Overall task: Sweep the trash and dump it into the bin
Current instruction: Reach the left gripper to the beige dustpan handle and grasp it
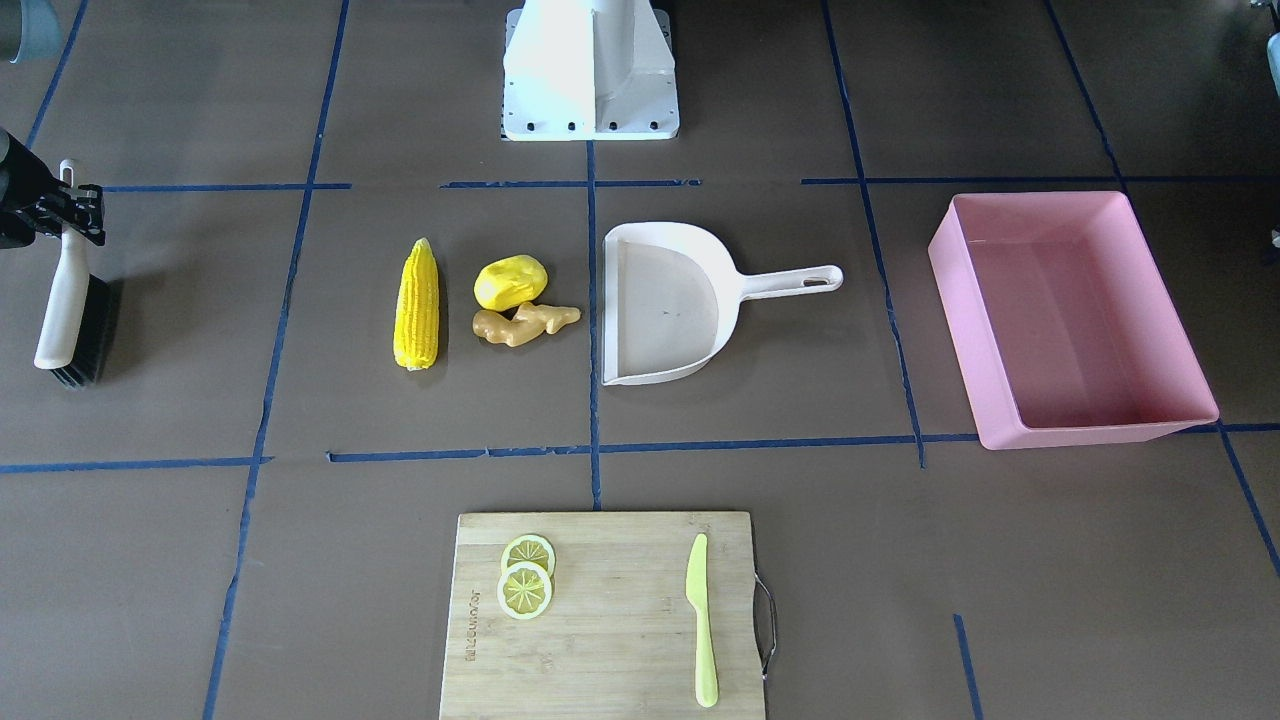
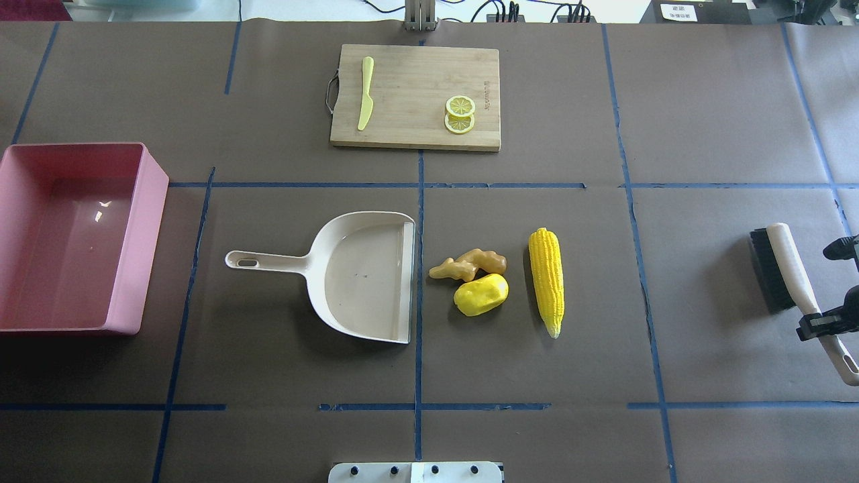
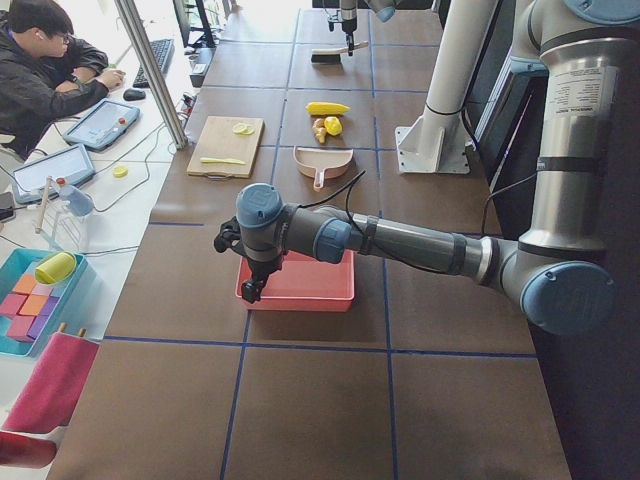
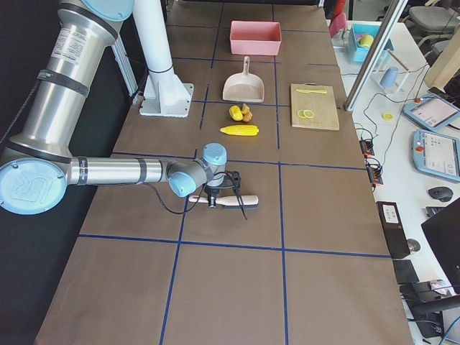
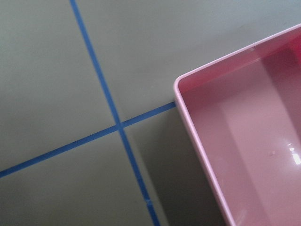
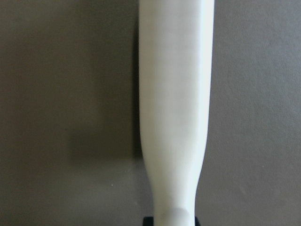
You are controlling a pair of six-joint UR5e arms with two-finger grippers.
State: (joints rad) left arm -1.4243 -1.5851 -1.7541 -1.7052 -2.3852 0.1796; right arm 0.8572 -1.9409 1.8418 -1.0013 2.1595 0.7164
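The trash lies in the middle of the table: a yellow corn cob [image 1: 417, 305] [image 2: 546, 282], a rounded yellow lump [image 1: 510, 282] [image 2: 480, 294] and a tan ginger root [image 1: 525, 323] [image 2: 470, 263]. Beside them an off-white dustpan [image 1: 665, 310] [image 2: 362, 282] opens toward the trash. The pink bin [image 1: 1090, 432] [image 2: 144, 248] stands empty at the robot's left end. My right gripper [image 1: 72, 215] [image 2: 820, 324] is shut on the white handle of a black-bristled brush [image 1: 60, 310] [image 6: 174, 117], far from the trash. My left gripper [image 3: 250, 290] hovers by the bin's corner [image 5: 197, 136]; I cannot tell its state.
A wooden cutting board [image 1: 610, 640] [image 2: 409, 100] with lemon slices and a yellow-green knife lies at the far side. The white robot base [image 1: 590, 70] sits behind the dustpan. A person [image 3: 40, 70] sits at a desk beyond the table.
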